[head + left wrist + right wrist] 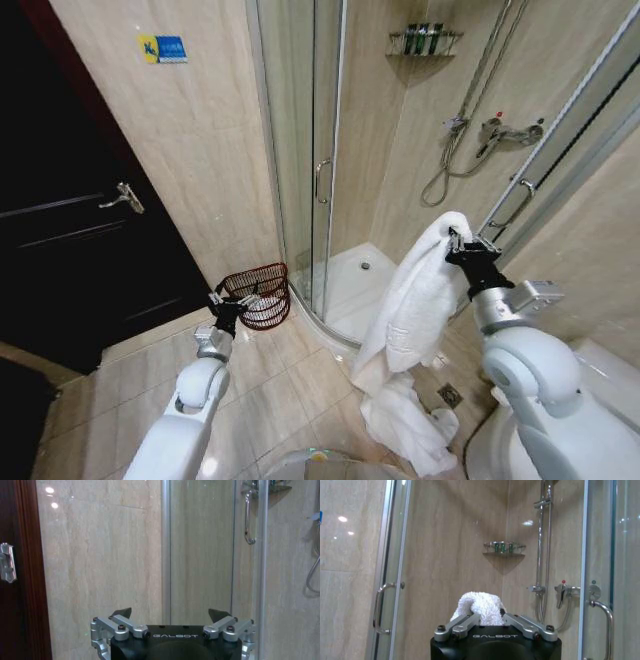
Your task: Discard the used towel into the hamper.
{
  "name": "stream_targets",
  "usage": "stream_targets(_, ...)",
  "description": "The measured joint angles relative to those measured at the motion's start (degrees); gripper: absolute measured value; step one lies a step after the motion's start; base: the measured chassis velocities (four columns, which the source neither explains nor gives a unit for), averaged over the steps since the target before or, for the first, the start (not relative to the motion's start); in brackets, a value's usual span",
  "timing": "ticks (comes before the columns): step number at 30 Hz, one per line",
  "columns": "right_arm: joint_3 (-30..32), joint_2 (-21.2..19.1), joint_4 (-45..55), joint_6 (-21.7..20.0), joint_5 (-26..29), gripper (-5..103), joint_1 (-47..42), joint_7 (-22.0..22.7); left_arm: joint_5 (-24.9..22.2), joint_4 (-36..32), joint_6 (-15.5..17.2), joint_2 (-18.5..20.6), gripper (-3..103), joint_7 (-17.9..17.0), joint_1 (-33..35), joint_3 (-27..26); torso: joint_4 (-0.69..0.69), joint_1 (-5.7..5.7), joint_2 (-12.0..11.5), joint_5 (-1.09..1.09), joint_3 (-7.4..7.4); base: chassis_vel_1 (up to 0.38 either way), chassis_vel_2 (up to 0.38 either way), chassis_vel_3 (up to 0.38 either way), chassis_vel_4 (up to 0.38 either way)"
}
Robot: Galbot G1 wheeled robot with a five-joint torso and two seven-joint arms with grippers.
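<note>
Pinched in the right gripper [458,243] and lifted high but with its lower end still on the floor — white towel [415,300]; parked wide open beside the hamper [259,294] — left gripper [232,301].

The hamper [258,294] stands on the floor [290,385] left of the shower [352,280]. The towel [415,300] hangs right of it, its end on the floor.

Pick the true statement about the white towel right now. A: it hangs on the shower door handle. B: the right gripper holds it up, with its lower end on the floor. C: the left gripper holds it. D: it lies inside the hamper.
B: the right gripper is shut on the towel, which drapes down to the floor tiles; the hamper has no towel in it, and the left gripper is open beside it.
</note>
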Motion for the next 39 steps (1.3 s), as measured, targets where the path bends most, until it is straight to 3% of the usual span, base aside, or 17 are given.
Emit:
stream_targets(25,-1.0,0.1,-1.3,0.3,-0.2,5,1.8,-0.1,0.3,-0.2,1.4,0.1,100,0.0,-0.6,0.6,0.0,0.01,0.0,0.01,0.0,0.007,0.002,-0.005,-0.009)
stream_targets(39,1.8,3.0,2.1,0.7,-2.2,5,-6.2,-0.7,-0.4,-0.7,1.6,1.1,100,-0.1,-0.5,0.4,0.0,0.0,0.0,0.0,0.0,0.088,0.078,-0.083,-0.071)
